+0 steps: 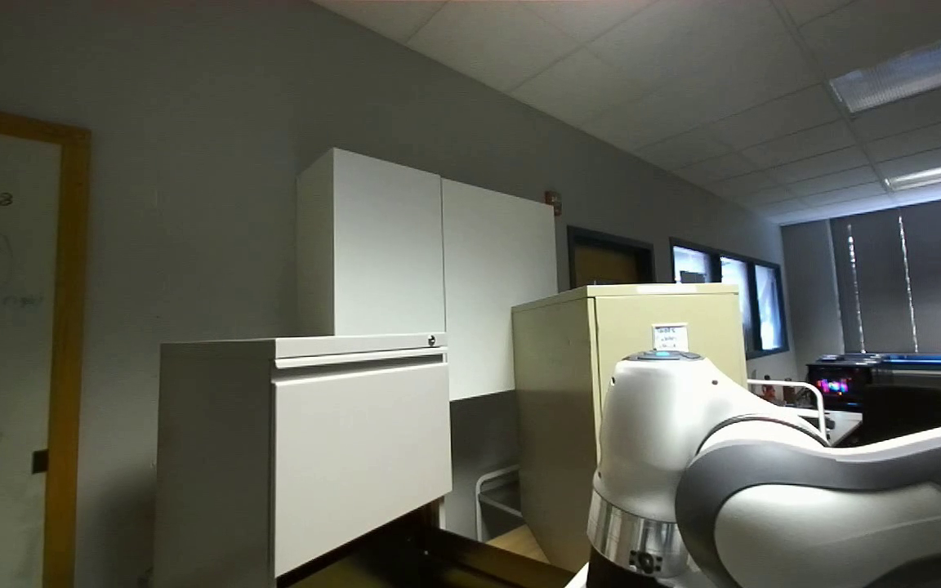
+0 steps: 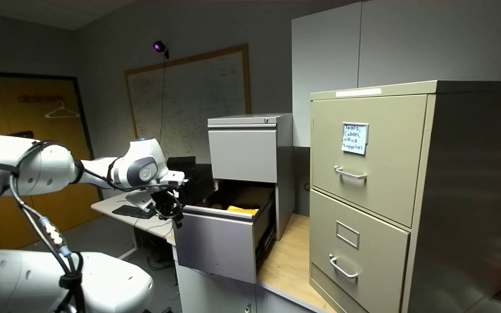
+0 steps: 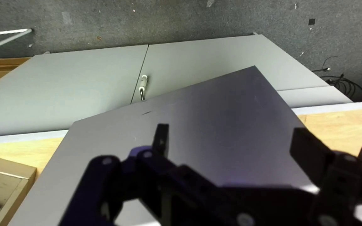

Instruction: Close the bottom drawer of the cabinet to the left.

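Plainly, the end effector gapes by the open drawer (light grey cabinet beside the beige one labelled "Tools, Cables, office supplies")

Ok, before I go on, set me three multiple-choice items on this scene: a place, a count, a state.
1. Where is the yellow item?
A) on the floor
B) in the pulled-out bottom drawer
C) on the desk

2. How many handles show on the beige cabinet?
A) two
B) four
C) five

3. The hand is:
A) shut, empty
B) shut on a handle
C) open

1 B: an exterior view shows it inside, past the drawer's front.
2 A: one above the other in an exterior view.
3 C: the wrist view shows its fingers wide apart.
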### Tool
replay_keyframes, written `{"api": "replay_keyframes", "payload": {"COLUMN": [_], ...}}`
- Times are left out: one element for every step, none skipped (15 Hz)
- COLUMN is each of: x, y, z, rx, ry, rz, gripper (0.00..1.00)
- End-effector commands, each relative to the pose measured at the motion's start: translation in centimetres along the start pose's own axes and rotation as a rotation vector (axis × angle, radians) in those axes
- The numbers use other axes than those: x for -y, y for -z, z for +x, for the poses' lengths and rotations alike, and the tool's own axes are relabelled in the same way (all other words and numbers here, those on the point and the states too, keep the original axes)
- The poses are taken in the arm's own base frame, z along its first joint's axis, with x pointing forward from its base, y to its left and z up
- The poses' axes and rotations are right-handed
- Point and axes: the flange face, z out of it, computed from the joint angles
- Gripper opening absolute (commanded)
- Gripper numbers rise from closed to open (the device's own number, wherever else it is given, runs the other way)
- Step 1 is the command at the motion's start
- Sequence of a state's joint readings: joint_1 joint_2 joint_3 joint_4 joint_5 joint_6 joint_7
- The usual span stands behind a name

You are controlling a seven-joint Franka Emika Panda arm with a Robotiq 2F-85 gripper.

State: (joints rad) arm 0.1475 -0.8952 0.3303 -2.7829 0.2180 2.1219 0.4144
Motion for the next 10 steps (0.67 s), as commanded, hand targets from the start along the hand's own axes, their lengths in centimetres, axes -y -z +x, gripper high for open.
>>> {"api": "replay_keyframes", "payload": {"x": [1.1,1.0,0.6,0.4,-0.1,-0.5,-1.1,-1.6,-2.1,-2.6], "y": [-0.1,-0.3,-0.6,-0.6,-0.6,-0.7,-0.6,-0.6,-0.5,-0.4], "z": [0.1,0.1,0.3,0.2,0.3,0.4,0.6,0.7,0.9,1.1], "rx": [-0.042,-0.043,-0.034,-0.031,-0.021,-0.016,-0.010,-0.004,-0.001,-0.002], "ry": [-0.040,-0.047,-0.067,-0.081,-0.101,-0.116,-0.133,-0.149,-0.167,-0.180], "rz": [-0.016,-0.022,-0.037,-0.047,-0.056,-0.065,-0.074,-0.082,-0.084,-0.085], "gripper": [0.75,0.75,0.67,0.59,0.50,0.43,0.36,0.27,0.20,0.14]}}
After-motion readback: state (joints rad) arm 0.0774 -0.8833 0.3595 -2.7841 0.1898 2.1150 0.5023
